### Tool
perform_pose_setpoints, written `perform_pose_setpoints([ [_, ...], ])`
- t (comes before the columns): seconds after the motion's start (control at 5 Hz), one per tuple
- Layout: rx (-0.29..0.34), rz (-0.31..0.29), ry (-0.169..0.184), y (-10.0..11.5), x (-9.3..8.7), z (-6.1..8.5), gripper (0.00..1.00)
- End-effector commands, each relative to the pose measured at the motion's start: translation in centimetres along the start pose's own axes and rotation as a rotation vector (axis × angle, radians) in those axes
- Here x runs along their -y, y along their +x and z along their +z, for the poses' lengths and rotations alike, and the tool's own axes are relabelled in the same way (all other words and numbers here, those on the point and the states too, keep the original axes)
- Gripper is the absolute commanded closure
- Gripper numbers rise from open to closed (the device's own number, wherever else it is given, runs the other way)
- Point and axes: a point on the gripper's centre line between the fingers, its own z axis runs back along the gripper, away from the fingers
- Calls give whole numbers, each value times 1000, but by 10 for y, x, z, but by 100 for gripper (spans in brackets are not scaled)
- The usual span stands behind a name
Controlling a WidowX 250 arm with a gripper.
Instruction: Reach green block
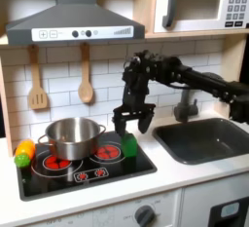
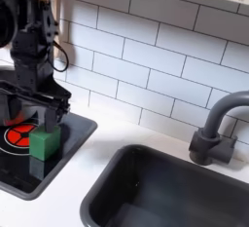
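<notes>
A toy kitchen with white brick tiling frames the scene: a pale surface [image 1: 185,177] carries a black hob [image 1: 83,168] on the first exterior view's left and a dark sink [image 2: 165,187] with one grey tap [image 2: 219,124] on its right. Two wooden utensils hang on the wall, there for show and out of the arm's way. One steel pot [image 1: 70,138] sits over a red burner, and one yellow-orange toy [image 1: 24,151] with a lime-green piece lies at the hob's left edge. The single green block [image 2: 45,141] stands upright on the hob's corner nearest the sink, clear of the pot, so it seems easy to approach from above. The tool [image 1: 132,122] hangs just above the block, its fingers apart and pointing down, apparently lined up to straddle it; it is not clamped on anything.
</notes>
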Motion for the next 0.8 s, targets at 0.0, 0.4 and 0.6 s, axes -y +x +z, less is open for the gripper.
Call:
perform_pose_setpoints([
  [0.0,-8,-20,-10,2,6,-9,0],
  [0.4,-26,-19,-10,5,5,-20,0],
  [0.6,-32,-20,-9,5,5,-24,0],
])
